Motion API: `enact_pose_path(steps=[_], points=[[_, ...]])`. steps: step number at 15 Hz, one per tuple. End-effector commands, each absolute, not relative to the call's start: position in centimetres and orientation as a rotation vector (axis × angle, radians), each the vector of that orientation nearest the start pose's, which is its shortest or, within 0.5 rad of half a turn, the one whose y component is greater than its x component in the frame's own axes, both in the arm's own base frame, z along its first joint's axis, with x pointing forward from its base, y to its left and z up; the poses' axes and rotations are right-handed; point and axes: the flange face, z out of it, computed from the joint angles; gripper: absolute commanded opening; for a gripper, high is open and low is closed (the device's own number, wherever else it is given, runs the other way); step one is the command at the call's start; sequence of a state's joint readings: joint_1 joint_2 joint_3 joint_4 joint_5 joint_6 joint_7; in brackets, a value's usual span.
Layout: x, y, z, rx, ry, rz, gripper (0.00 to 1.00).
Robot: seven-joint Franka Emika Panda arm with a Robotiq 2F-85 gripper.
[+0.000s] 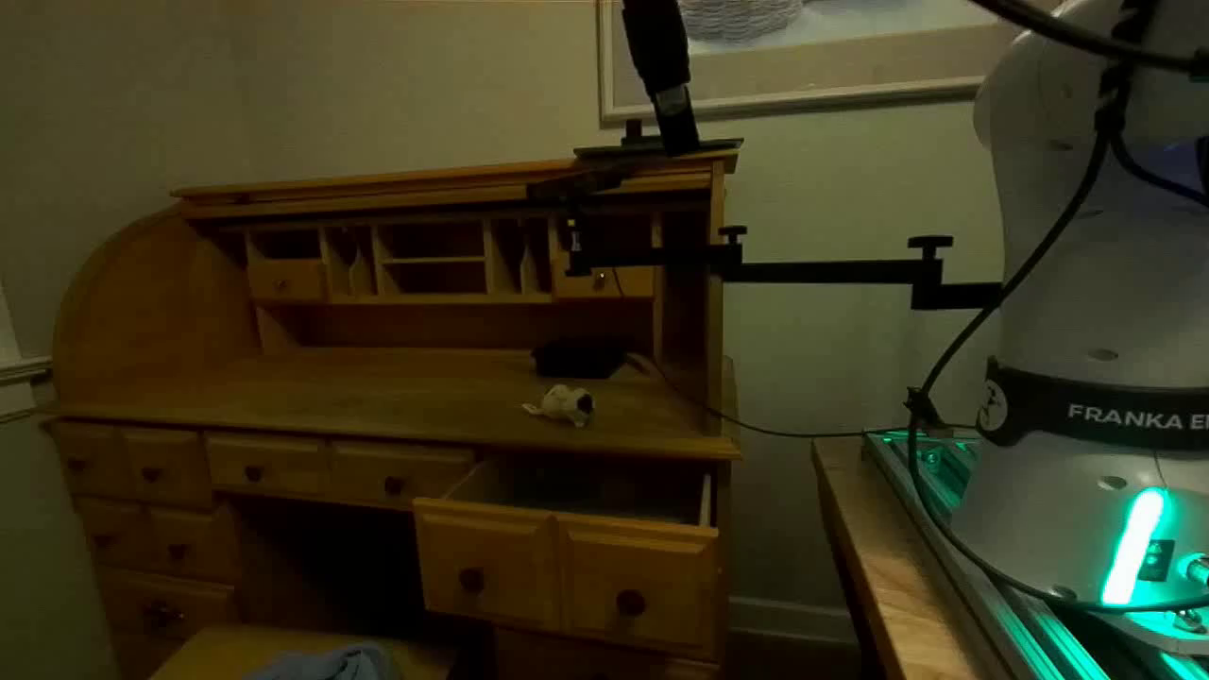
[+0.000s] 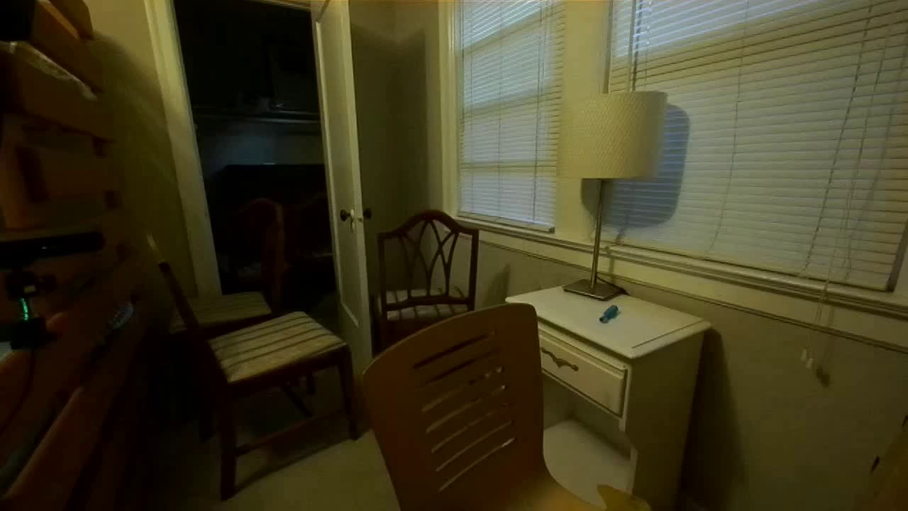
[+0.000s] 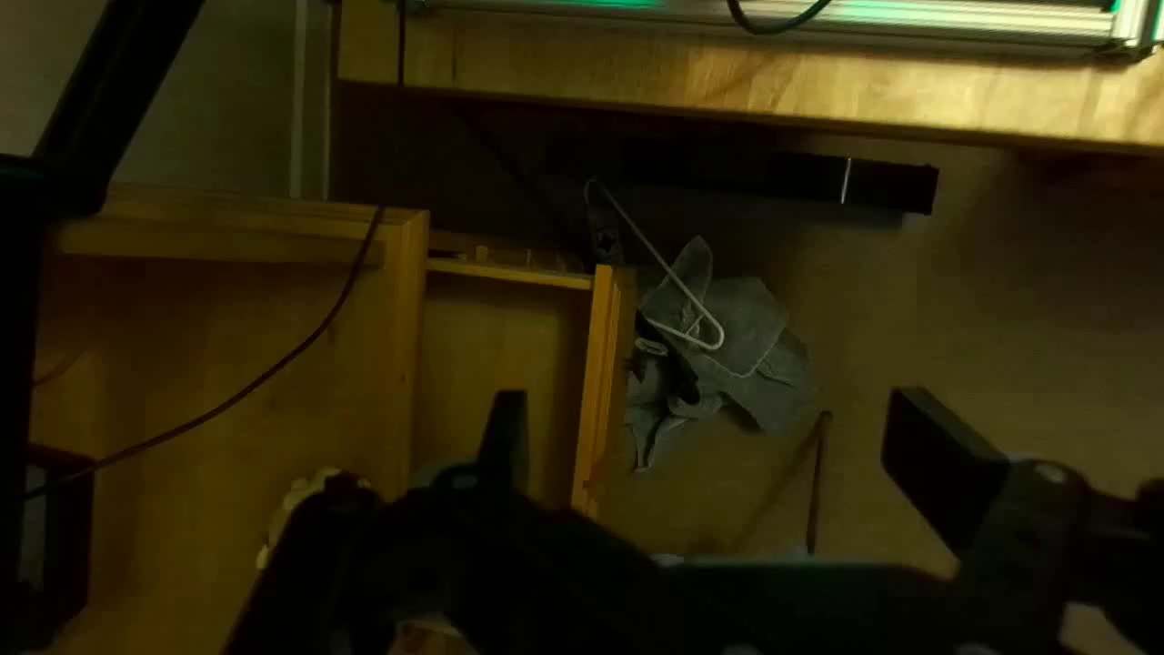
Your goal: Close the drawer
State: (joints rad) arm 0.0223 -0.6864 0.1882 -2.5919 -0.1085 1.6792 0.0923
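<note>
- My gripper (image 3: 723, 446) is spread wide, grasping nothing.
- The drawer (image 1: 567, 567) is pulled out from the desk (image 1: 397, 378), past my fingertips and nearer one finger (image 3: 507, 441) than the other; how far off, I cannot tell.
- Its long front (image 3: 605, 373) runs crosswise to the line joining my fingers. In the wrist view it falls between them, one finger overlapping the drawer's inside and the other outside.
- I judge the push wants both fingers outside the front, then travel toward the desk.
- An exterior view shows the front's two knobs (image 1: 630, 603); my wrist view does not.
- Only my wrist view shows the white hanger (image 3: 717, 337) on grey cloth (image 3: 764, 382), past my jaws.
- In an exterior view with a lamp (image 2: 613, 135), I cannot make out the drawer.
</note>
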Motion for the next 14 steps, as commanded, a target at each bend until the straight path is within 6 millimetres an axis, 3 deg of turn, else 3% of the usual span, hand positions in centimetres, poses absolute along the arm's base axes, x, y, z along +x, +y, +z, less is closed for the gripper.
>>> enact_pose_path(steps=[1, 7, 9, 14], points=[[31.1, 5.7, 45.6, -3.373, -0.146, 0.35, 1.0], [31.1, 5.7, 45.6, -3.373, -0.146, 0.35, 1.0], [32.3, 3.9, 43.9, -3.377, 0.038, 0.356, 1.0], [34.3, 1.6, 40.3, -3.313, 0.05, 0.13, 1.0]])
